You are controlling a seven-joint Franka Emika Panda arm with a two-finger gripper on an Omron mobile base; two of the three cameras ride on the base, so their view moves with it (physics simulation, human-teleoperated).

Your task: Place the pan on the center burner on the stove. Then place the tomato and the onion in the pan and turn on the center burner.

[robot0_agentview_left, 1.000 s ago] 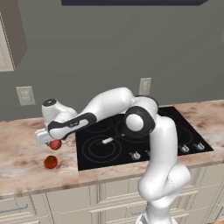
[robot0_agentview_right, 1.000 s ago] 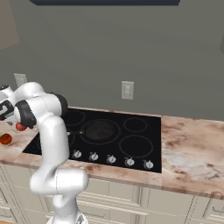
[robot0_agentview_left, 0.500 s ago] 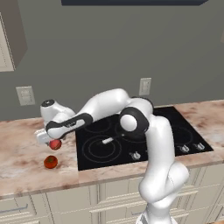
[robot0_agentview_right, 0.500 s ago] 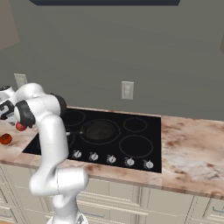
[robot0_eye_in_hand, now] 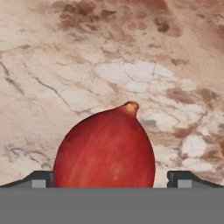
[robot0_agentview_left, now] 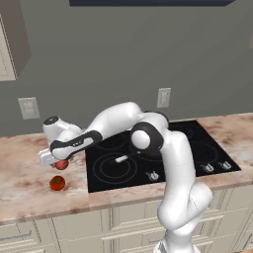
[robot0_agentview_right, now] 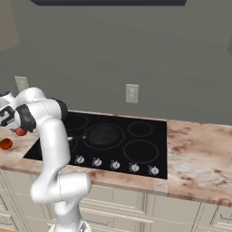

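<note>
My hand (robot0_eye_in_hand: 112, 178) spread wide around the onion (robot0_eye_in_hand: 105, 148) on the marble tabletop (robot0_eye_in_hand: 109, 57), tomato (robot0_agentview_left: 57, 183) nearby, pan (robot0_agentview_right: 103, 135) on the stove (robot0_agentview_right: 145, 152).

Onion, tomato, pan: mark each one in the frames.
onion (robot0_eye_in_hand: 105, 148), hand view, middle of its red skin, between the open tool's tips.
tomato (robot0_agentview_left: 57, 183), left base view, centre of the orange-red ball on the counter.
pan (robot0_agentview_right: 103, 135), right base view, its dark inside, on the centre burner.
</note>
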